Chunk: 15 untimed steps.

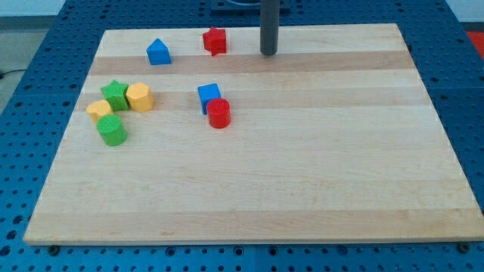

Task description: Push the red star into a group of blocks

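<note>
**Camera view: rod near the table's top edge, right of the red star**

Standing here, I see my tip (268,54) resting on the wooden table (302,189) near its top edge, just right of the red star (215,41) but apart from it. It is a bare rod, with no jaws to open or close, and holds nothing. A blue house-shaped block (158,52) sits left of the star. Toward the middle, a blue cube (208,95) touches a red cylinder (218,113). Near the left edge a green star (115,94), yellow hexagon (139,97), yellow block (98,110) and green cylinder (112,130) cluster together.
</note>
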Each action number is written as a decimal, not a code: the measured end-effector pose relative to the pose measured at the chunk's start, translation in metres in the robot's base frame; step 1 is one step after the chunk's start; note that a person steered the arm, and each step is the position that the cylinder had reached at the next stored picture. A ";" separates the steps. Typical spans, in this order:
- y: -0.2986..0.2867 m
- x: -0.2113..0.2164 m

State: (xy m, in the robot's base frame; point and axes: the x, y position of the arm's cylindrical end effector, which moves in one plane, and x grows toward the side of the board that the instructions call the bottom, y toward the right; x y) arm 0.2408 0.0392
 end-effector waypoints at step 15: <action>-0.040 0.087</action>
State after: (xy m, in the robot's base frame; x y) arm 0.3278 -0.0005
